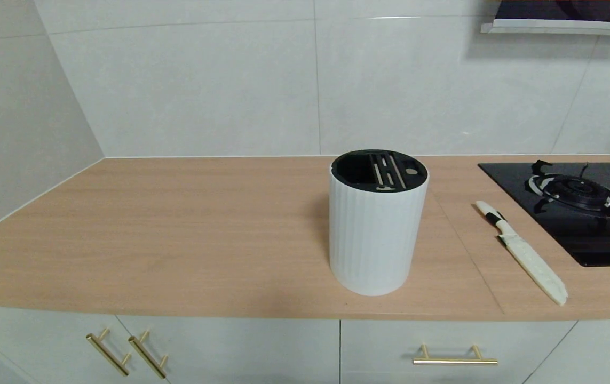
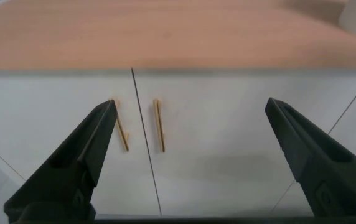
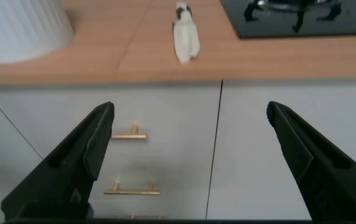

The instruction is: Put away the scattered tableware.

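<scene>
A white ribbed cylindrical holder (image 1: pixel 377 224) with a black slotted top stands upright on the wooden counter (image 1: pixel 176 234). To its right a white knife (image 1: pixel 522 252) with a speckled blade lies flat, blade toward the counter's front edge. The right wrist view shows the same knife (image 3: pixel 185 36) and the holder (image 3: pixel 22 28) from in front of the counter edge. My left gripper (image 2: pixel 190 109) is open in front of the cabinet doors, below the counter, holding nothing. My right gripper (image 3: pixel 190 115) is likewise open and empty, facing the cabinet front under the knife.
A black gas hob (image 1: pixel 577 202) with a burner sits at the counter's right end, close to the knife. White cabinet doors with gold handles (image 1: pixel 454 360) run below the counter. Tiled walls close off the back and left. The counter's left half is bare wood.
</scene>
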Tool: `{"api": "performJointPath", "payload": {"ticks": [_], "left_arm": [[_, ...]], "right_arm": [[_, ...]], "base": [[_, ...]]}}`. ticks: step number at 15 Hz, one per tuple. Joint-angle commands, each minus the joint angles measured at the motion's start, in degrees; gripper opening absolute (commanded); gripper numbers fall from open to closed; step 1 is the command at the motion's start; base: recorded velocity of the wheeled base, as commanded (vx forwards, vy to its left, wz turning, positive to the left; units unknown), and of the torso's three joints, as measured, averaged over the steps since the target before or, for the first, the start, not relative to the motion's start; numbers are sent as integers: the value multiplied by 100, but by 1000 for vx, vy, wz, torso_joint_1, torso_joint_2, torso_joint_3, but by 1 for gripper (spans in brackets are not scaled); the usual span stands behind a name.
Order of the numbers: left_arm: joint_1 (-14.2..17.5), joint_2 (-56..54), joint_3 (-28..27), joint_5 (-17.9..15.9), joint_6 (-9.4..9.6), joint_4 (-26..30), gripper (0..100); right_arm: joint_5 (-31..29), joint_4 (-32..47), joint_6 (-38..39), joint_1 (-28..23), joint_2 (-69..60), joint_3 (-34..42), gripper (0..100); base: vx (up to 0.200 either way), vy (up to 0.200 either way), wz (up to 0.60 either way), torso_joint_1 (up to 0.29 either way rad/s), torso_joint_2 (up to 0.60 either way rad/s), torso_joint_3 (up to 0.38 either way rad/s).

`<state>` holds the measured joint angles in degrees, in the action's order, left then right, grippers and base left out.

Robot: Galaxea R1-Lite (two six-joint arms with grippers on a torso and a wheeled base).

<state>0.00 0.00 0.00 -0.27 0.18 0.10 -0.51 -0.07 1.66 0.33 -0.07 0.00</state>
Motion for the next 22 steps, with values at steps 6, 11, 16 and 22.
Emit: {"api": "performJointPath", "payload": {"ticks": [6,11,16,22], "left_arm": [[0,0,0,0,-1,-1,100],[0,0,0,0,-1,-1,100],[0,0,0,0,-1,-1,100],[0,0,0,0,-1,-1,100]], "right_arm": [[-2,-1,1,2,7,0,100],[-2,-1,1,2,7,0,100],[-2,-1,-8,2,7,0,100],[-2,-1,-8,2,7,0,100]], "base": [[0,0,0,240,-533,-299],[0,0,0,272,-591,-319],[0,0,0,224,-459,-245],[0,0,0,39,-77,-41]]}}
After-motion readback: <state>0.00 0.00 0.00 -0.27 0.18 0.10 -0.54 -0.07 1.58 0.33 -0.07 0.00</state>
